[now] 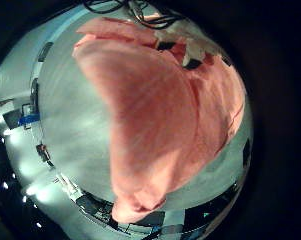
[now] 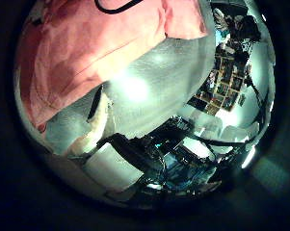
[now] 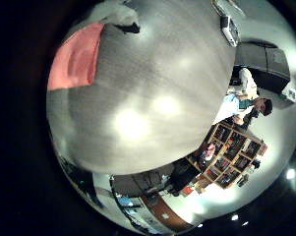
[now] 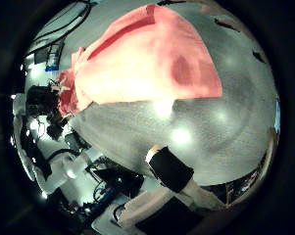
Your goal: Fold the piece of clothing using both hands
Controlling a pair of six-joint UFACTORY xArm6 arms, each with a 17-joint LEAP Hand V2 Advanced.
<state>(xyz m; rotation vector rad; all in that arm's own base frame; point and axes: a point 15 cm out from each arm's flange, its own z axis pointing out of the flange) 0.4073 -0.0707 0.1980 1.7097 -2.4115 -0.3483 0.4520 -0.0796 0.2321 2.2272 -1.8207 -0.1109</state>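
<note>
A pinkish piece of clothing (image 1: 160,120) is partly lifted off the grey table (image 1: 75,120) and fills much of the left little finger side palm view, so my left hand is close above it. White and black parts of a hand (image 1: 185,50) lie at its far edge. In the left thumb side palm view the clothing (image 2: 87,43) lies bunched beside that hand's own white part (image 2: 96,111). In the right thumb side palm view the clothing (image 4: 147,59) rises, gathered, towards my left hand, away from my right hand (image 4: 172,168), which is open over bare table. The right little finger side palm view shows the clothing (image 3: 74,54) far off.
A hand (image 3: 123,15) shows at the clothing's edge in the right little finger side palm view. Shelves and room clutter (image 3: 221,147) stand beyond the table's rim. Equipment (image 4: 49,108) lies past the table edge near the clothing's end.
</note>
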